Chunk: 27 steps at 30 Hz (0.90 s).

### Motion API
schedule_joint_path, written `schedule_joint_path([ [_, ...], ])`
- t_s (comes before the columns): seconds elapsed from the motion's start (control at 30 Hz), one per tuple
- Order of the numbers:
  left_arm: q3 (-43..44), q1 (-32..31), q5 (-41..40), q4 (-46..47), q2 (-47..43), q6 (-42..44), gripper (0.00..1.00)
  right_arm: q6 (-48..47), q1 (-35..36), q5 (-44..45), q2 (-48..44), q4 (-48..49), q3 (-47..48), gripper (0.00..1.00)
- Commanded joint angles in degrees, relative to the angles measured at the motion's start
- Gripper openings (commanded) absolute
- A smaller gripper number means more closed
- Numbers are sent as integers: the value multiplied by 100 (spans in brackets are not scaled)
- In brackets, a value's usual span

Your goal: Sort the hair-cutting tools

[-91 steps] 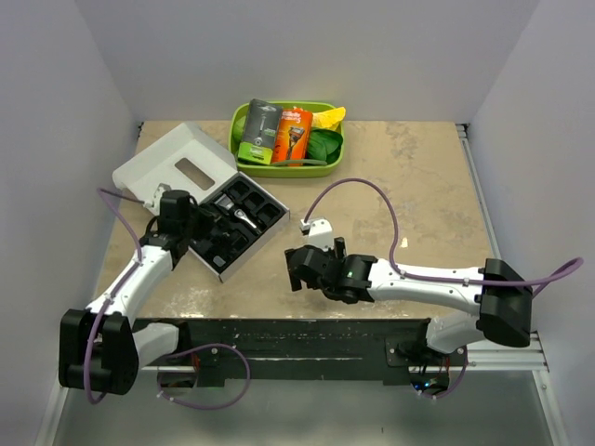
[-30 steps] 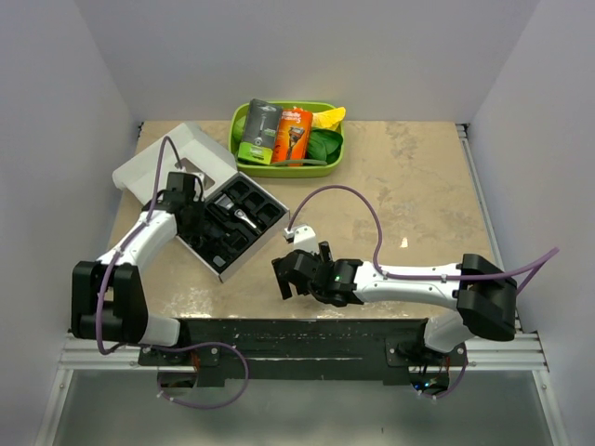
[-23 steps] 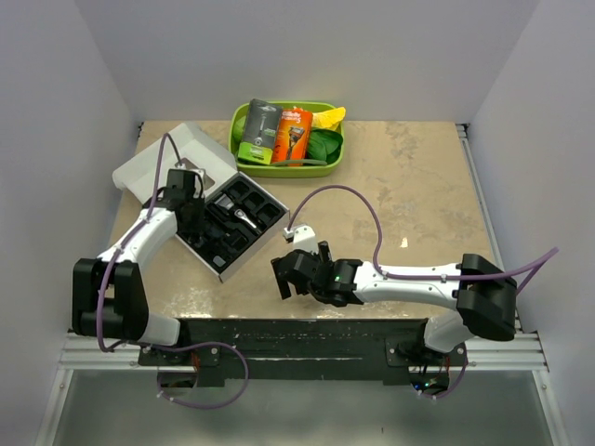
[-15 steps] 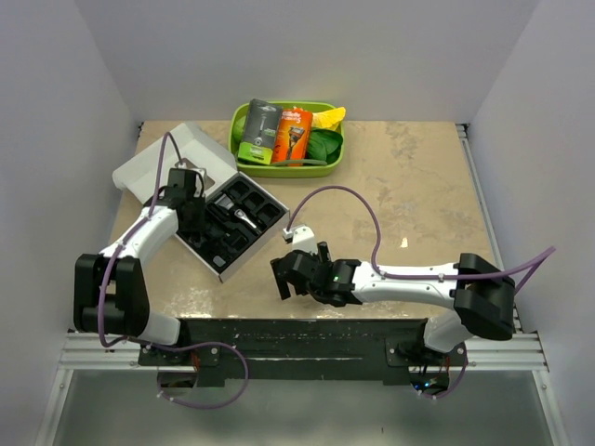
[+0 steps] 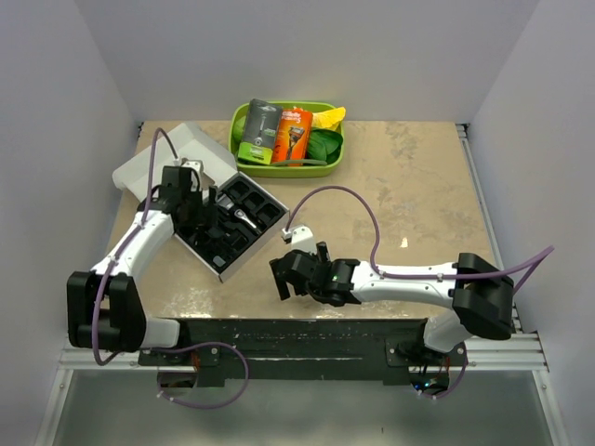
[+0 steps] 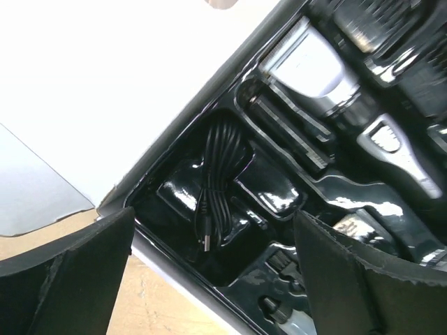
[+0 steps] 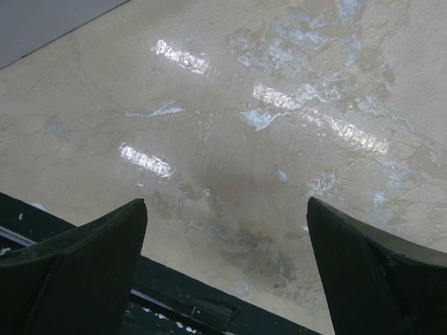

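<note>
Your left tool (image 6: 213, 279) hovering wide, empty, over black case (image 5: 244, 257), left of top view. Clipper (image 6: 318, 77) lying in slot, upper right of wrist view, near cable (image 6: 213, 178). Be lifting straight, avoiding snagging cable. Right tool (image 7: 227, 272) hanging wide, empty, over bench (image 7: 279, 105).

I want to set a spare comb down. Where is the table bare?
Bare: the table's right half, between green tray, right rail and right arm. Crowded: the left, with the open case and left arm.
</note>
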Motion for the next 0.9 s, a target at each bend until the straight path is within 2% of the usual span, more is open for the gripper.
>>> schedule_joint_path([
  [0.0, 298, -83, 116, 86, -486, -206, 99, -19, 30, 376, -60, -145, 422, 99],
  [0.13, 263, -83, 2, -108, -829, -680, 99, -247, -259, 667, -122, -286, 704, 99],
  [0.3, -53, -83, 195, -275, -1576, -1067, 99, -546, -1329, 203, -367, 135, 766, 99],
  [0.47, -483, -83, 39, -530, -2112, -1577, 99, -907, -2008, -98, 9, 469, 1282, 99],
  [0.63, -889, -48, -410, -442, -2701, -2087, 99, -1214, -2193, -422, 694, 925, 1723, 99],
  [0.73, -959, 22, -779, -416, -2728, -2316, 99, -1267, -2246, -703, 984, 1206, 1890, 99],
  [0.87, -1082, 479, -815, -223, -2658, -2544, 99, -1329, -2273, -941, 1214, 1322, 2066, 98],
])
